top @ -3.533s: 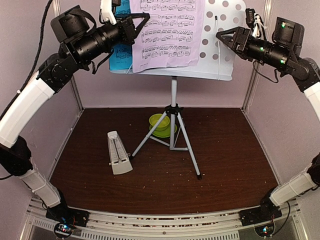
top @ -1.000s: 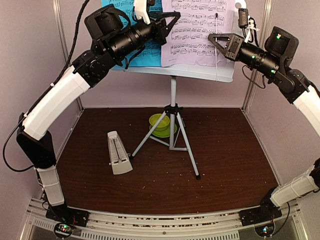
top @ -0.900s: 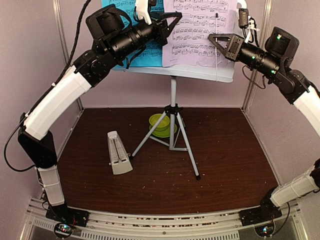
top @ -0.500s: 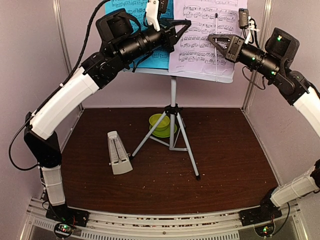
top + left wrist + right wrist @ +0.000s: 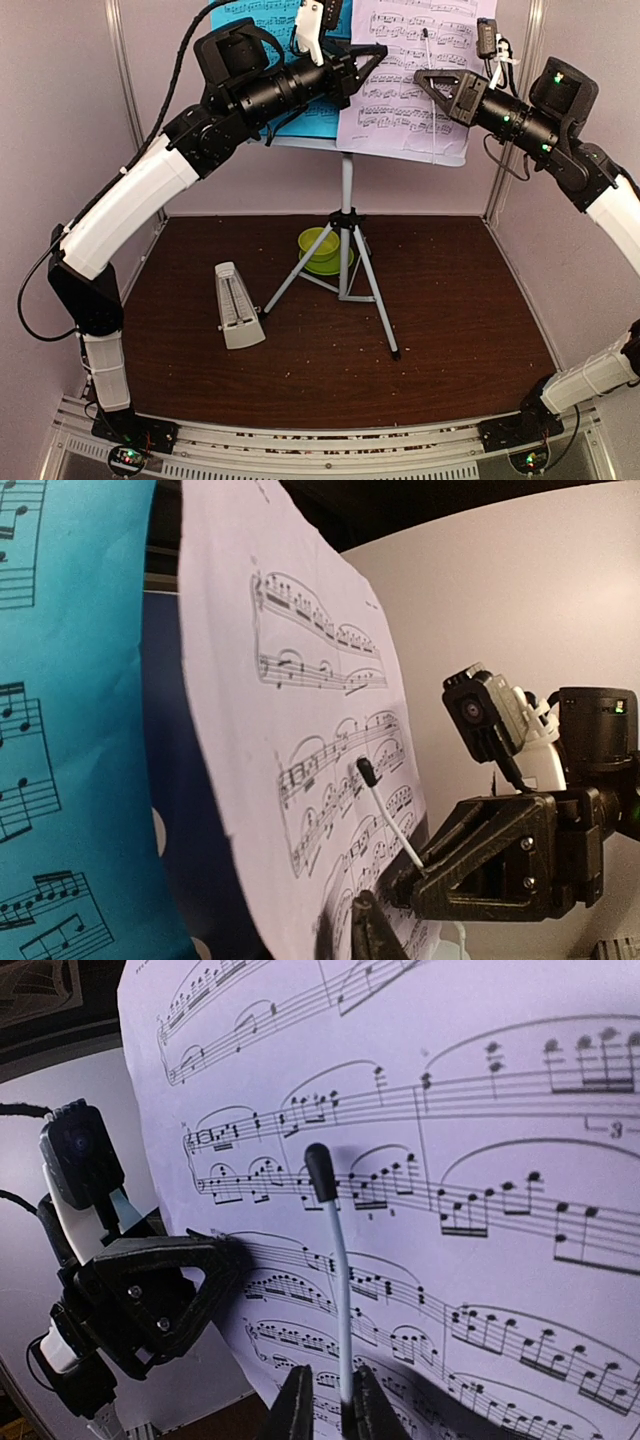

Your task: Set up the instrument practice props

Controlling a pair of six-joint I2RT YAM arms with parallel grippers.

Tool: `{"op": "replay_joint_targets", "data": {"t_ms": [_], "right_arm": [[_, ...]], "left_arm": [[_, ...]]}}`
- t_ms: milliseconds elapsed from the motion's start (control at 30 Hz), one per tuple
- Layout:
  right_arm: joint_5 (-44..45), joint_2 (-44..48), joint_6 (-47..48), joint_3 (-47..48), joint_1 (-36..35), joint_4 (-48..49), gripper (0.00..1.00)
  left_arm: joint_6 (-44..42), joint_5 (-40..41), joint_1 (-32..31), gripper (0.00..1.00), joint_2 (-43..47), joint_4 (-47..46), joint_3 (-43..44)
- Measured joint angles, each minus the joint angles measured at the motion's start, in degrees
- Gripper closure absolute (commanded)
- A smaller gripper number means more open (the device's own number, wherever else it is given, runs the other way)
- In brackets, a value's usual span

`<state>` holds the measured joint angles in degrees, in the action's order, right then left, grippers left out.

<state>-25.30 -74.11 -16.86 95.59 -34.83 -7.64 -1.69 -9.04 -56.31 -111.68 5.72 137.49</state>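
Pink sheet [image 5: 395, 110] moved right, now beside the blue sheet [image 5: 318, 118] on the stand [image 5: 347, 185]; the metronome [image 5: 238, 305] is not yet handled; whether the left gripper [image 5: 372, 58] or right gripper [image 5: 328, 1400] grasps anything, I cannot tell

1. A robot lab test cell.
2. Plain pale walls [image 5: 580, 260] and metal posts [image 5: 496, 190] box in the dark wood bench [image 5: 460, 340] on three sides.
3. Two arms [image 5: 125, 205] are bolted to a slotted rail [image 5: 320, 442] at the bench's near edge.
4. Loose cables [image 5: 20, 300] hang left of the bench.
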Motion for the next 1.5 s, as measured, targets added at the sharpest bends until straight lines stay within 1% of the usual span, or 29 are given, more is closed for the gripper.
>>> {"op": "replay_joint_targets", "data": {"t_ms": [100, 200, 267, 367, 500, 600, 700, 767, 833, 900, 933, 1067, 1200, 1333, 1500], "right_arm": [[0.0, 0.0, -0.2, -0.5, -0.3, 0.6, 0.74], [0.0, 0.1, -0.4, -0.9, -0.5, 1.1, 0.72], [0.0, 0.3, -0.5, -1.1, -0.5, 1.2, 0.7], [0.2, 0.9, -0.7, -1.8, -0.5, 1.5, 0.62], [0.9, 2.5, -1.3, -3.5, -0.6, 1.7, 0.47], [1.8, 3.8, -1.2, -4.5, -0.6, 1.7, 0.35], [2.9, 5.4, -1.0, -4.9, -0.6, 1.5, 0.25], [3.7, 6.6, -0.9, -5.2, -0.7, 1.4, 0.16], [4.4, 7.6, -0.9, -5.2, -0.8, 1.3, 0.11], [4.9, 8.7, -0.9, -5.2, -0.8, 1.1, 0.03], [5.2, 9.1, -0.8, -5.3, -0.8, 0.9, 0.0], [6.9, 11.4, 0.2, -6.6, -0.8, 0.2, 0.0], [9.1, 15.5, 0.6, -11.4, -0.4, -0.2, 0.0], [11.5, 20.2, -0.1, -17.6, 0.8, -1.2, 0.0], [11.7, 22.3, -1.7, -18.9, 3.8, -5.0, 0.0]], "left_arm": [[-0.2, 0.0, 0.0, 0.77, 0.0, 0.0, 0.0], [-0.5, 0.0, 0.0, 0.7, 0.0, 0.2, 0.0], [-0.6, 0.0, 0.0, 0.65, 0.0, 0.3, 0.0], [-0.9, 0.0, 0.0, 0.51, 0.1, 0.5, 0.0], [-1.3, 0.0, -0.1, 0.32, 1.4, 0.9, -1.3], [-1.7, 0.1, -0.1, 0.26, 4.7, 0.9, -5.4], [-2.0, 0.3, -0.2, 0.25, 8.3, 0.6, -9.3], [-2.2, 0.4, -0.3, 0.24, 10.5, 0.3, -11.5], [-2.3, 0.5, -0.4, 0.24, 12.3, 0.1, -13.2], [-2.3, 0.8, -0.4, 0.22, 14.4, -0.3, -15.4], [-2.3, 1.0, -0.4, 0.21, 15.5, -0.4, -16.7], [-2.2, 3.0, -0.4, 0.15, 20.3, -1.5, -23.0], [-1.4, 5.8, -0.2, 0.13, 25.4, -1.8, -29.9], [1.7, 8.8, 0.7, 0.12, 30.4, -1.5, -36.4], [7.7, 11.9, 3.8, 0.12, 36.0, -1.1, -44.4]]}}
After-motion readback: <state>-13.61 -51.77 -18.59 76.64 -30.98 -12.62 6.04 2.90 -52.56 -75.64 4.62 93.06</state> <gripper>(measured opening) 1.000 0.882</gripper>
